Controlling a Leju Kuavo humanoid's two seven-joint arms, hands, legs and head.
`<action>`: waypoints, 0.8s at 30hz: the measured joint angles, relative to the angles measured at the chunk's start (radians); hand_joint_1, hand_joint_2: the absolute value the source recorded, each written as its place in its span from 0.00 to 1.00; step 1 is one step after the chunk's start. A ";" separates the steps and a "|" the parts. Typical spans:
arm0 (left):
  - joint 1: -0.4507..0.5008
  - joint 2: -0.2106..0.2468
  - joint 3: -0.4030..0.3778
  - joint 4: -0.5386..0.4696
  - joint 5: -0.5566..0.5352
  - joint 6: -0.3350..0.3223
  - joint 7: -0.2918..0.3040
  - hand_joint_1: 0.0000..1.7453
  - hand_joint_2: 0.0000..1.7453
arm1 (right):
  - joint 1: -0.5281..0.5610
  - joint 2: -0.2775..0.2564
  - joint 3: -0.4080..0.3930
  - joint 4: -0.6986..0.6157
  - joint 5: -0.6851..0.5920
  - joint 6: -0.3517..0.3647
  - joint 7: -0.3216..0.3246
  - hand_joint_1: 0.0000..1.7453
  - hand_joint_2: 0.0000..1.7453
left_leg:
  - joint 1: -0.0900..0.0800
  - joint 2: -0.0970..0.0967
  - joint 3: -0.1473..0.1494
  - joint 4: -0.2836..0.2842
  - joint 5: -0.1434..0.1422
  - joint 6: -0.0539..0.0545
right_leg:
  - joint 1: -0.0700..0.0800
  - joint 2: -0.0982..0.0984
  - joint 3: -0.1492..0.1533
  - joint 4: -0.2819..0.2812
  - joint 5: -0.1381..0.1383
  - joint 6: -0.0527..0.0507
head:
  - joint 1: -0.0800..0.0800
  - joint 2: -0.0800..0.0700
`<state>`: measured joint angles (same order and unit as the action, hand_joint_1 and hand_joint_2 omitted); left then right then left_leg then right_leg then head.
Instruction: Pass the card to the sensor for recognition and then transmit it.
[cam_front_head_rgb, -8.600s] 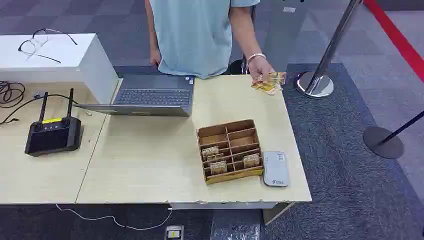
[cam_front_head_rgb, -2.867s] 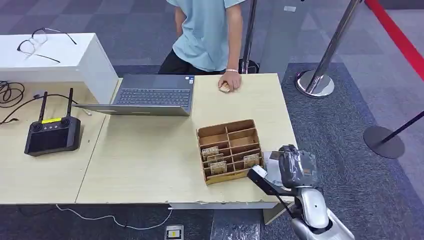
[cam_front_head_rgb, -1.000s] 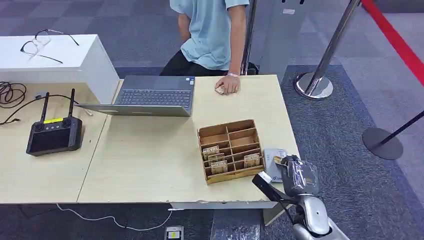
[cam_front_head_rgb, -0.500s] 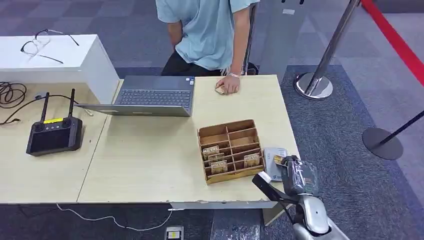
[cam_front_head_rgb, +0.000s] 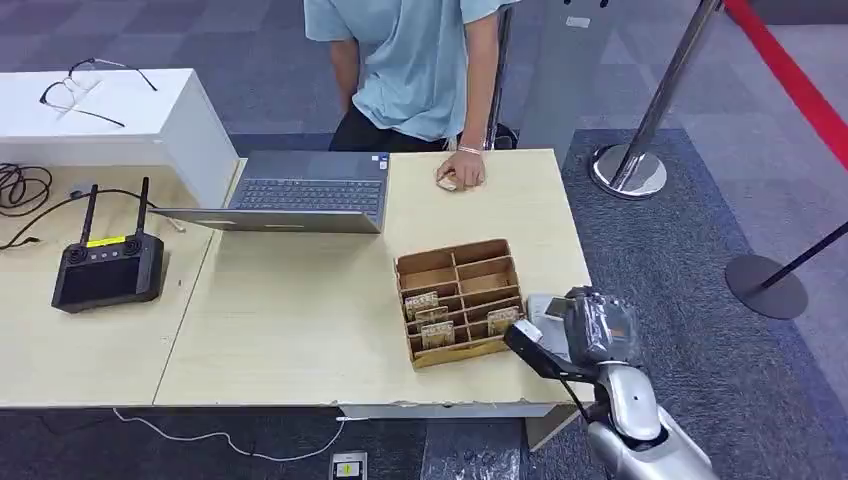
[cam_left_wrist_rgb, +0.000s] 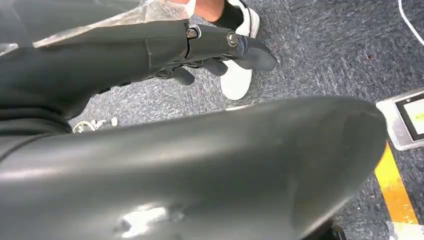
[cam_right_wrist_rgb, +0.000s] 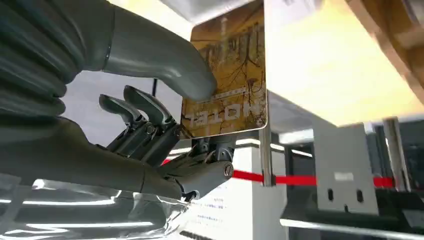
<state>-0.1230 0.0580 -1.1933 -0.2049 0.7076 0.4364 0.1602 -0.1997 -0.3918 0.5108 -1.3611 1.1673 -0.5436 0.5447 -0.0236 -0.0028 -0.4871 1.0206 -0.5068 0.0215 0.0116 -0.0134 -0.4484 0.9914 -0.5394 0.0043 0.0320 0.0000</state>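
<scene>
One card (cam_right_wrist_rgb: 227, 80) pinched in the right hand (cam_right_wrist_rgb: 150, 125), sensor (cam_front_head_rgb: 548, 308) mostly hidden beneath; left hand's (cam_left_wrist_rgb: 200, 45) grasp unclear.

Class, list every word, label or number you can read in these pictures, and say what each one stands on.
"HOTEL", seen upside down, on the card that the right hand holds.
Small line above that word on the card: too blurred to read.
Print on the cards in the wooden box: too small to read.
Yellow label on the black controller: too small to read.
Mark on the white card reader: not readable.

A pale wooden table (cam_front_head_rgb: 300, 320) stands on dark grey carpet (cam_front_head_rgb: 700, 280), beside chrome stanchions (cam_front_head_rgb: 630, 165) and a red barrier belt (cam_front_head_rgb: 800, 80).
</scene>
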 joint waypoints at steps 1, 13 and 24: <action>0.000 0.000 0.000 0.000 0.000 -0.002 0.000 0.00 0.00 | -0.009 0.000 0.000 -0.010 0.005 0.006 0.000 1.00 1.00 | 0.000 0.000 0.000 0.000 0.000 0.000 | 0.000 0.000 0.000 0.000 0.000 0.000 | 0.000 0.000; -0.001 0.002 -0.015 0.000 -0.013 -0.013 -0.006 0.00 0.00 | -0.132 -0.004 0.018 -0.161 0.062 0.095 0.006 1.00 1.00 | 0.000 0.000 -0.004 0.000 0.000 0.000 | 0.000 0.000 -0.004 0.000 0.000 0.000 | 0.000 0.000; -0.002 0.004 -0.021 0.000 -0.024 -0.017 -0.006 0.00 0.00 | -0.227 0.027 0.062 -0.224 0.056 0.138 -0.015 1.00 1.00 | 0.000 0.000 -0.006 0.000 0.000 0.000 | 0.000 0.000 -0.005 0.001 0.000 0.000 | 0.000 0.000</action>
<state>-0.1248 0.0622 -1.2146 -0.2049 0.6832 0.4196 0.1545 -0.4269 -0.3647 0.5729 -1.5850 1.2234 -0.4052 0.5295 -0.0234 -0.0031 -0.4929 1.0204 -0.5068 0.0214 0.0120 -0.0134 -0.4534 0.9924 -0.5399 0.0039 0.0317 0.0000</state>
